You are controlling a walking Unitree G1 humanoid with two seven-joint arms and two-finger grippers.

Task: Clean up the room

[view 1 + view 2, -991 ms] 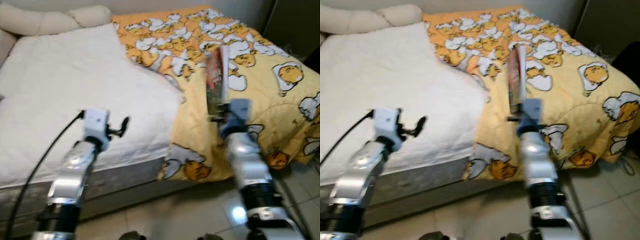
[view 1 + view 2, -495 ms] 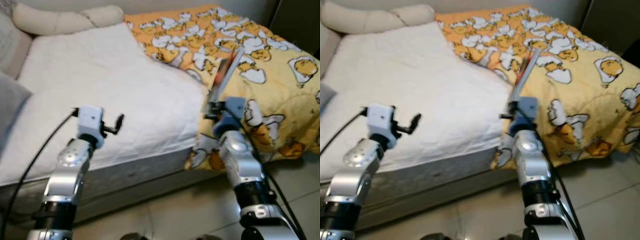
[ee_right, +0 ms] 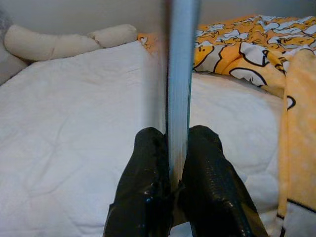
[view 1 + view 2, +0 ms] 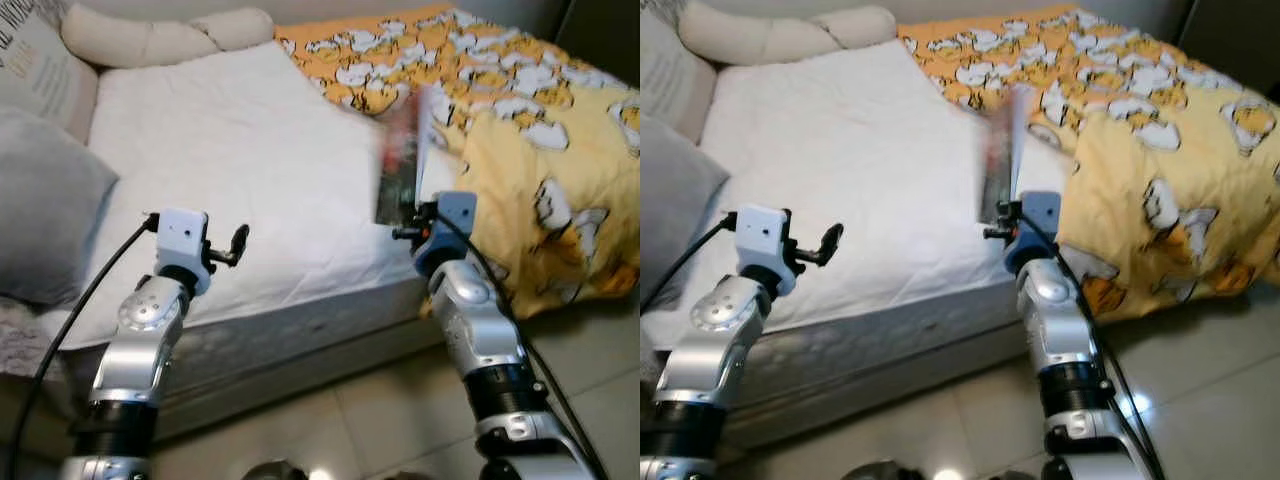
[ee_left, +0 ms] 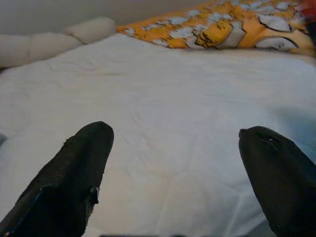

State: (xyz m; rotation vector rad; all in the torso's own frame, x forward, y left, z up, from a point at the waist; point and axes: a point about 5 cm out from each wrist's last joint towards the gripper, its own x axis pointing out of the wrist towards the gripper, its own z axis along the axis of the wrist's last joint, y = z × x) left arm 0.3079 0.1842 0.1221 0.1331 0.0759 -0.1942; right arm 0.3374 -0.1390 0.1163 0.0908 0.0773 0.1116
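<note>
Book (image 4: 402,160), thin and flat, stands upright on edge in the right pincer (image 3: 174,173), which is clenched on its lower edge above the near side of the bed (image 4: 240,150), beside the yellow blanket (image 4: 540,150). It looks light and fairly stiff, though a slim volume held by one edge may flop or pivot between the fingers (image 3: 148,192); a hold nearer the spine would likely steady it. The left pincer (image 5: 173,173) hangs released over the white sheet, grasping nothing. A grey pillow (image 4: 45,205) lies at the bed's left.
</note>
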